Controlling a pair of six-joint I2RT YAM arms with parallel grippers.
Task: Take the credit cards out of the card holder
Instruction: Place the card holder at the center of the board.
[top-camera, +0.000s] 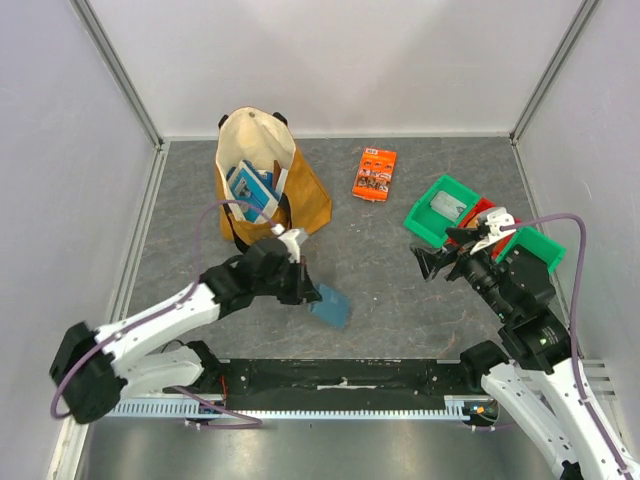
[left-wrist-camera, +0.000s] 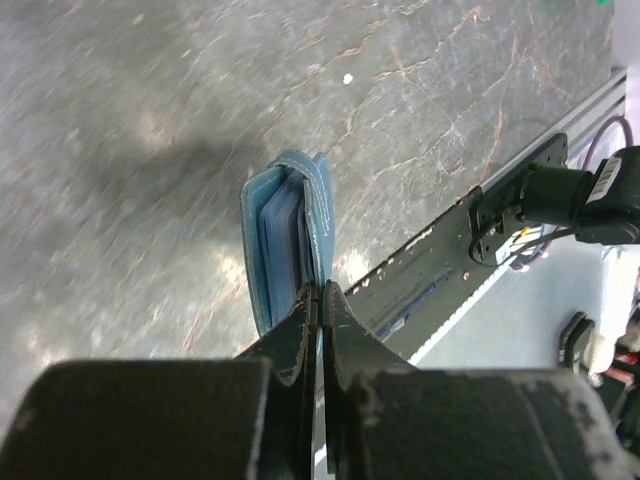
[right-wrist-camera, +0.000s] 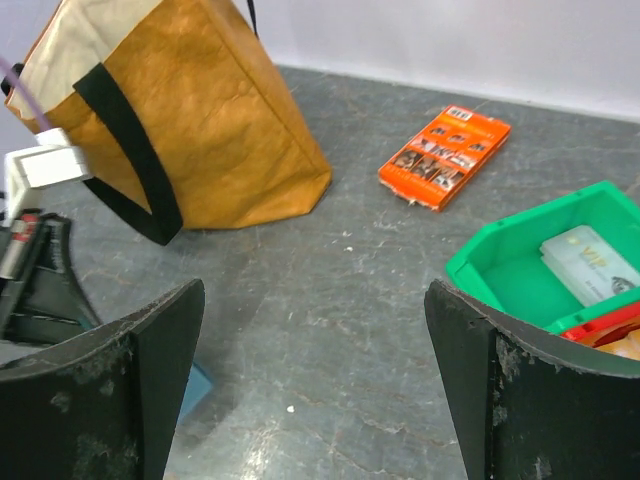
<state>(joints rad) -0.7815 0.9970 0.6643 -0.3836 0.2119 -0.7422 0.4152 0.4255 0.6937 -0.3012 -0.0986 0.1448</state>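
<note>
The flat light-blue fold-over card holder (top-camera: 331, 305) is in the left gripper (top-camera: 303, 287); that gripper's two black fingers are pinched tight on one edge of it, over the near middle of the grey stone-look table (top-camera: 390, 305); the holder's long side runs from the fingers out and down to the right, so its free end points toward the right arm; I cannot tell if that end touches the table; the right gripper (top-camera: 432, 262) is spread as wide as it goes and has nothing in it; it hangs near a green plastic bin (top-camera: 440, 210), well apart from the holder, so I think it must go left to reach the free end; there is one card holder; between its blue flaps the left wrist view shows thin dark layers, likely the small thin credit cards (left-wrist-camera: 290, 235); I cannot count them; none looks pulled out yet.
</note>
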